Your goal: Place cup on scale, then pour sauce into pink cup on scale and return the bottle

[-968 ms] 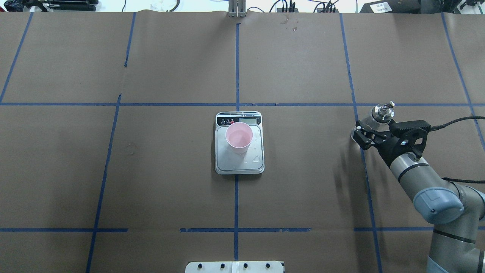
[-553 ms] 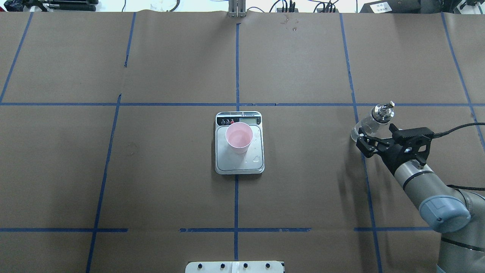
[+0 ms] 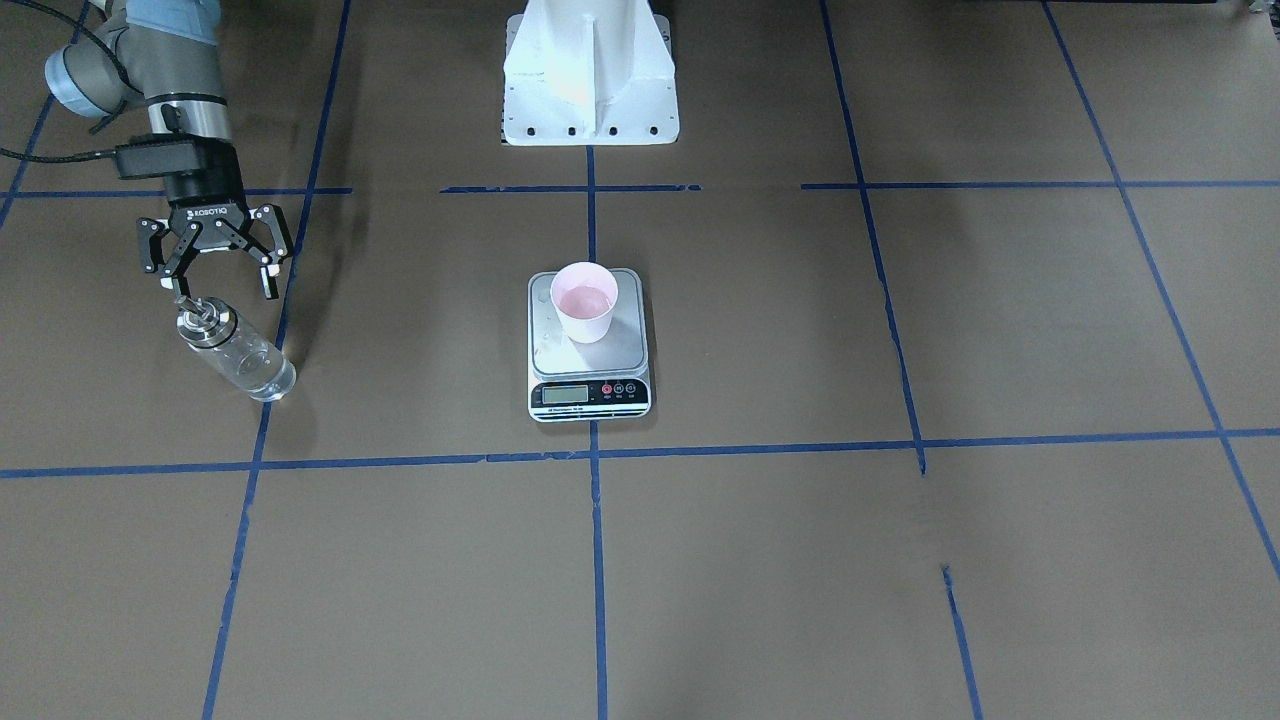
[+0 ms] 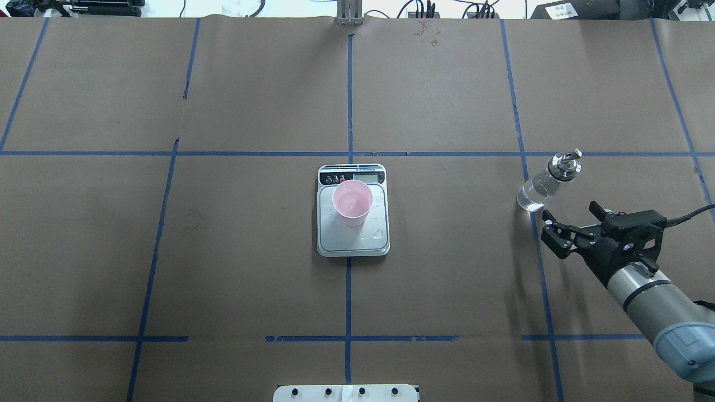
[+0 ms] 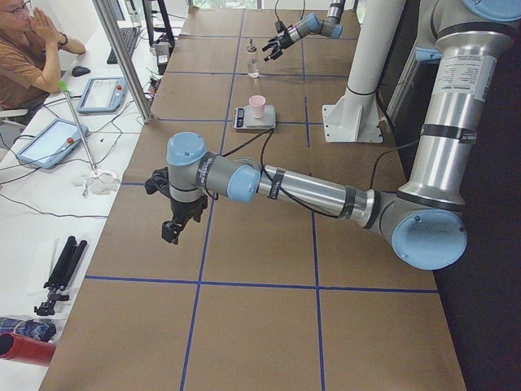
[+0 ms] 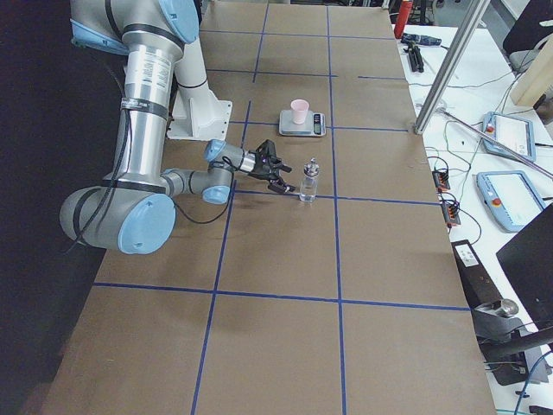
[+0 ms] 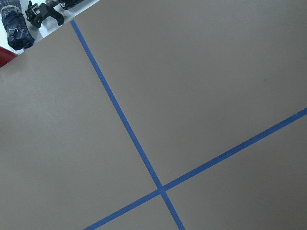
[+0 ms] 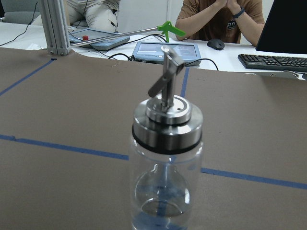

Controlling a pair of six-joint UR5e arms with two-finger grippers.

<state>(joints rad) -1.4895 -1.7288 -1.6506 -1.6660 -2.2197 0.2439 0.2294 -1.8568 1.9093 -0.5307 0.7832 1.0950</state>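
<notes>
bottle back on the table, right gripper standing off it

from where i stand, the bottle [image 4: 540,186] is upright on the brown table cover, out on the robot's right side. its base sits on a blue tape line [image 4: 522,139], just short of where that line crosses another. it is clear glass with a shiny metal cap, and the little spout points up at a slant. nothing touches it.

the right gripper [image 3: 217,288] sits just beside the bottle on the robot's side, level with the cap. its fingers are spread wide with nothing between them. the overhead view shows a gap between fingertips and glass. its wrist camera looks straight at the cap.

the cup [image 3: 584,300] stands upright on the scale [image 3: 628,345], toward the display end of the platform. its inside is pink. a few wet patches [image 4: 380,233] glisten on the bare metal beside it. the scale lies at the middle of the table, well apart from the bottle.

the left gripper [image 5: 172,235] hangs over bare table at the far left end. i can't tell whether its fingers are apart or together. a person [image 5: 23,59] sits at the side desk.
</notes>
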